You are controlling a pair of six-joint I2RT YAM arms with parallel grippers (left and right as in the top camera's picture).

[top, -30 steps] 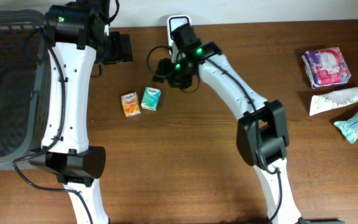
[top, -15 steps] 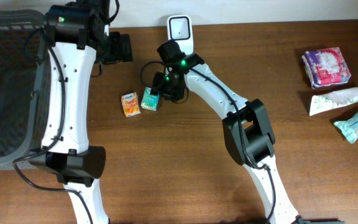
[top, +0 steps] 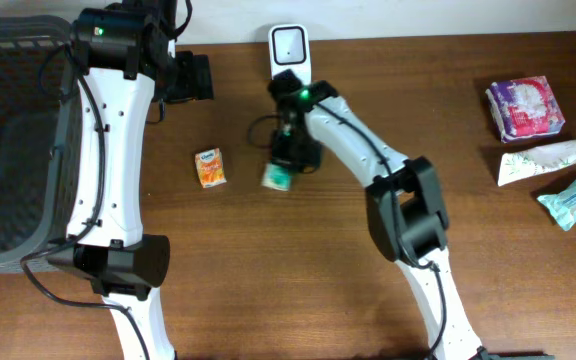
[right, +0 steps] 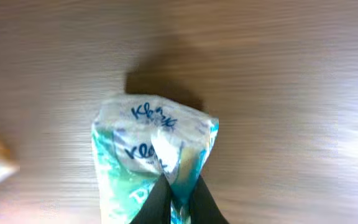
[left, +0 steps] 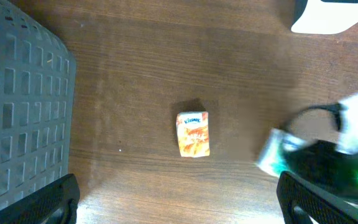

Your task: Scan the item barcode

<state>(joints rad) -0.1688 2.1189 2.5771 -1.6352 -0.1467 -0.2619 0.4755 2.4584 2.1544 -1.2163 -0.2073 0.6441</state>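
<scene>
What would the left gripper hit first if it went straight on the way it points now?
Most likely the orange tissue pack, lying on the table almost centred ahead of the open left gripper in its wrist view. Nothing shows in between, though depth is hard to judge.

The basket (top: 13, 150) stands at the far left of the table (top: 488, 290). The scanner (top: 289, 47) stands at the far edge, about in the middle. Nearer than the scanner, the right gripper (top: 286, 168) pinches one tissue pack (top: 277, 178), which hangs just over the table. A second tissue pack (top: 209, 168) lies on the table to its left, apart from it, between it and the basket. The left gripper (top: 196, 77) is farther than this second pack and left of the scanner. On the right side, well apart from all this, three things lie: a soft packet (top: 525, 108) farthest, a tube (top: 540, 161) nearer, and a wipes pack (top: 573, 200) nearest.
</scene>
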